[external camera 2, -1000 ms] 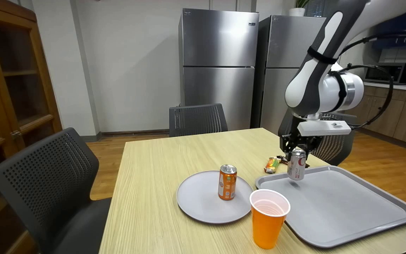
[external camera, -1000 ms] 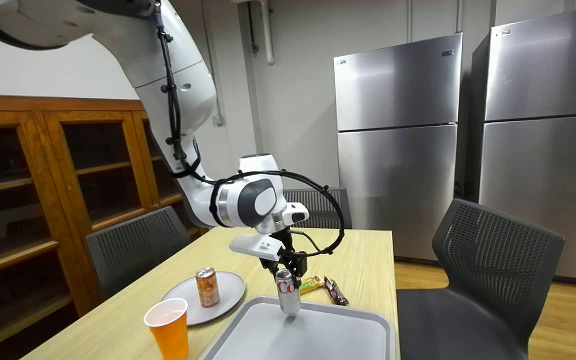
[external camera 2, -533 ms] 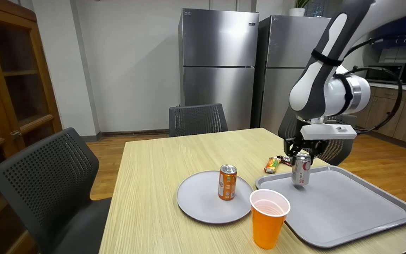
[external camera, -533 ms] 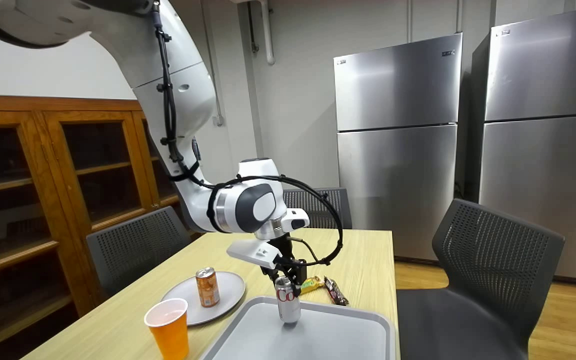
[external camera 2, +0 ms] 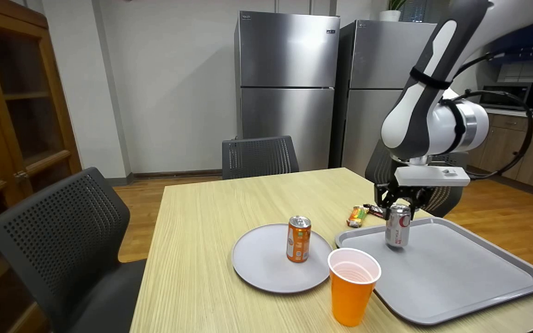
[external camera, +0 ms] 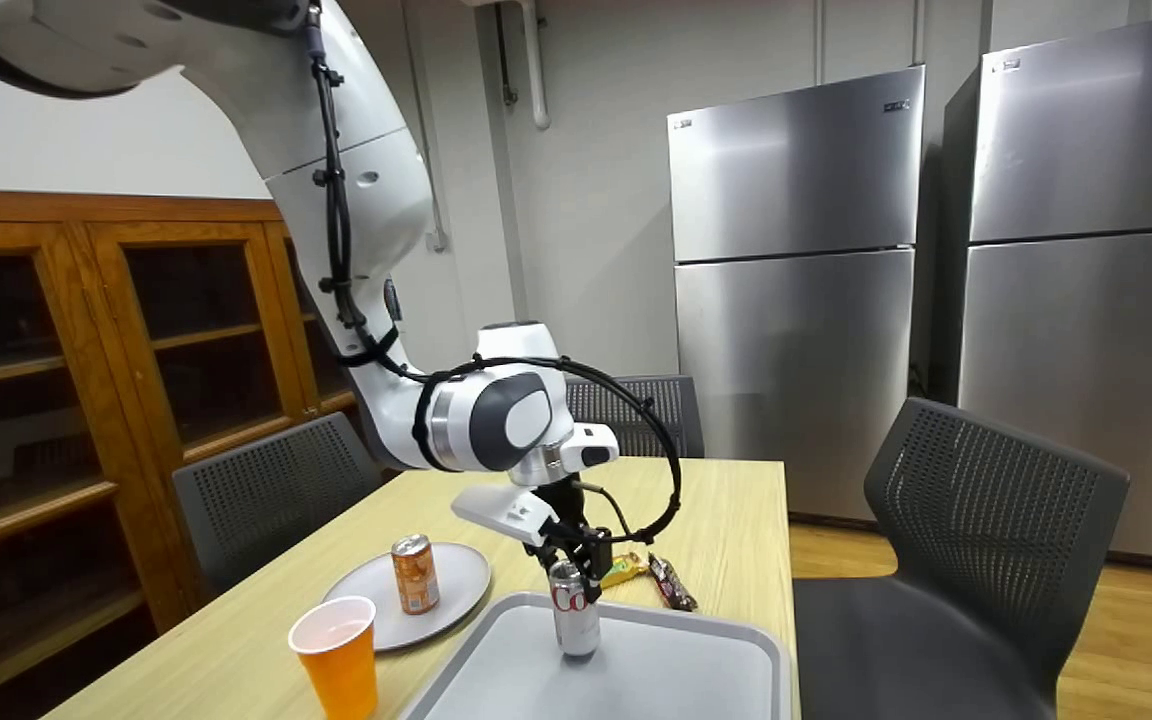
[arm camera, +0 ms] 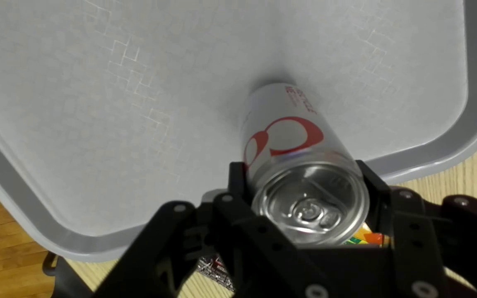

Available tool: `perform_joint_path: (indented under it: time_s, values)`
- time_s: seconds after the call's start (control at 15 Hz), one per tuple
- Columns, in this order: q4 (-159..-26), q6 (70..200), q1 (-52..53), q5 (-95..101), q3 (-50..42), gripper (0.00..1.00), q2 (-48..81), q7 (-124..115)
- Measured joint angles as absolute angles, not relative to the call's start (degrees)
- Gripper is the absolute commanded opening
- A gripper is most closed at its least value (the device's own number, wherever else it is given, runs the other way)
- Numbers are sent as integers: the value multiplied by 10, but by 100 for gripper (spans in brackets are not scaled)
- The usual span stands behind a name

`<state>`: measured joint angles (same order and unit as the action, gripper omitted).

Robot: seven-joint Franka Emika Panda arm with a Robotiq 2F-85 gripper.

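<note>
Gripping the silver cylindrical metal can [external camera 2: 397, 227] in my black metal two-finger gripper [arm camera: 300, 171], I should hold it upright, square to the grey rectangular plastic tray [external camera 2: 451, 263].

I have room over most of the tray [external camera 2: 456, 273]; the cup [external camera 2: 353, 289] beside it and the orange can [external camera 2: 298, 241] on the plate [external camera 2: 259, 259] stand in my way.

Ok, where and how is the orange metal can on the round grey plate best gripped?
Probably around the upper body of the orange metal can, from above, jaws on opposite sides: it stands upright, and the flat, round grey plate leaves its straight walls exposed. The black gripper must first release the silver metal can it holds.
</note>
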<state>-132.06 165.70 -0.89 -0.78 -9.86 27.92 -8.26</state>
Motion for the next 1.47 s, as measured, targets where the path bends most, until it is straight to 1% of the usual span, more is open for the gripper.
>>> perform_joint_path:
  time_s: [0.6, 0.67, 0.73, 0.8, 0.93, 1.47]
  values:
    - [-1321, 1662, -9, -8, -99, 38, 289, -90]
    - [-1321, 1662, -9, -8, -99, 88, 290, -90]
    - [-1321, 1662, -9, -8, -99, 89, 290, -90]
    - [-1321, 1662, -9, -8, -99, 96, 291, -91]
    - [-1320, 1662, -9, -8, -99, 100, 290, -92]
    - [-1319, 1675, -9, -8, -99, 100, 257, -92]
